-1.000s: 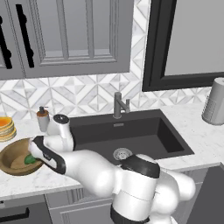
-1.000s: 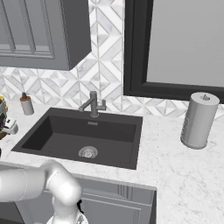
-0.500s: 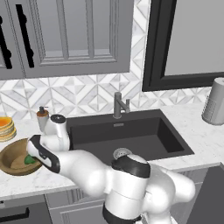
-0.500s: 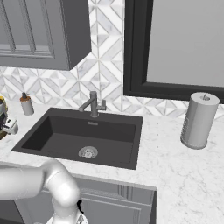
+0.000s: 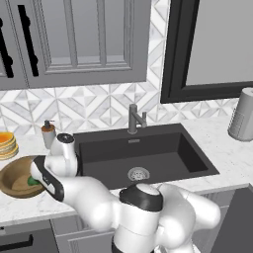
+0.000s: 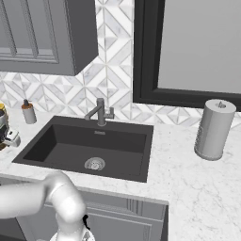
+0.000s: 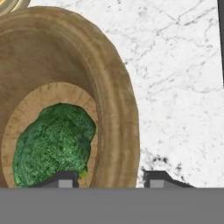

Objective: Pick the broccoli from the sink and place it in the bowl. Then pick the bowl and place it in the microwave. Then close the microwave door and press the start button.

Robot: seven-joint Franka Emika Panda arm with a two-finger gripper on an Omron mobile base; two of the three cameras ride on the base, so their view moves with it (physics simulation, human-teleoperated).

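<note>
No writing or brand mark could be read on anything.

The broccoli (image 7: 52, 140) was a lumpy, deep-green clump lying on the flat bottom of the bowl (image 7: 118, 109), a wide, shallow wooden dish of light brown with clear grain and a thick rounded rim. The bowl (image 5: 12, 180) stood on the white marble tabletop (image 7: 175, 78) to the left of the sink (image 5: 143, 155), a dark grey basin with a grey faucet (image 5: 133, 118) behind it. Just beyond the bowl sat an orange stack of plates (image 5: 6, 143), and a small soap bottle (image 5: 48, 133) stood near the sink's back left corner.

The white arm reached low and to the left, bent over the tabletop, with the hand (image 7: 111, 179) down at the bowl's right rim. One fingertip (image 7: 65, 179) stood inside the bowl, right beside the broccoli, and the other (image 7: 155, 178) outside over the marble, so the rim lay between them. Whether the hand was already clenched on the rim or only straddling it, I could not tell.

A paper towel roll (image 6: 214, 129) stood on the tabletop right of the sink.
</note>
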